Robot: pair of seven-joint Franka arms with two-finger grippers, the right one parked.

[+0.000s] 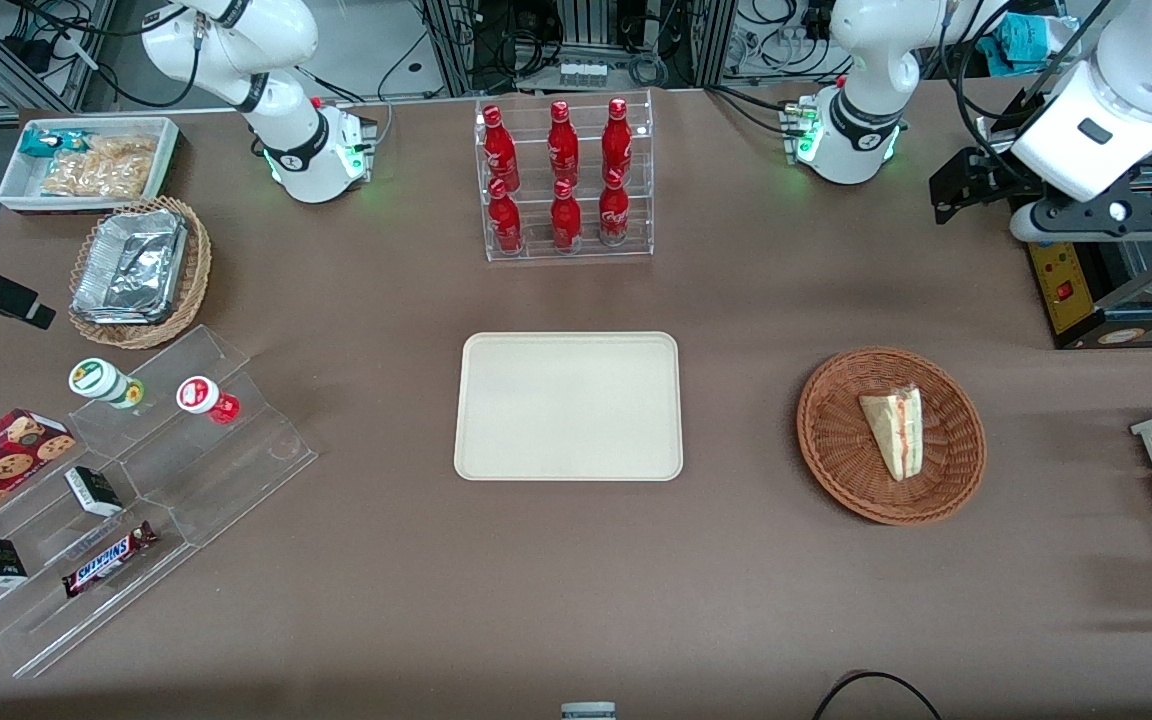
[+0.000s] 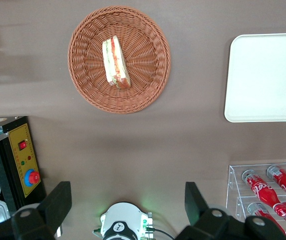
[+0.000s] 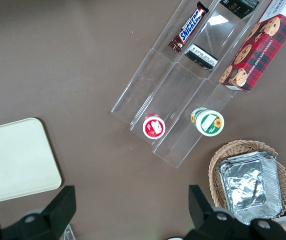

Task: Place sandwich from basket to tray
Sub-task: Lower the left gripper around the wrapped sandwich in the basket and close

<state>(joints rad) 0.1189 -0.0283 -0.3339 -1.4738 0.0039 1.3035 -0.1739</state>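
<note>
Brown tabletop; gripper high, fingers spread, empty. I descend over sandwich in basket, pinch across the wedge, then tray.

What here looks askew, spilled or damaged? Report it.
Nothing stands out. The sandwich lies intact in the basket, the tray sits flat, and the gripper hangs open high above the table.

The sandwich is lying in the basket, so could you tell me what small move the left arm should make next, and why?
Probably lower the gripper toward the sandwich. Its fingers are open and high above the table, holding nothing, while the sandwich lies in the basket and the tray holds nothing yet.
</note>
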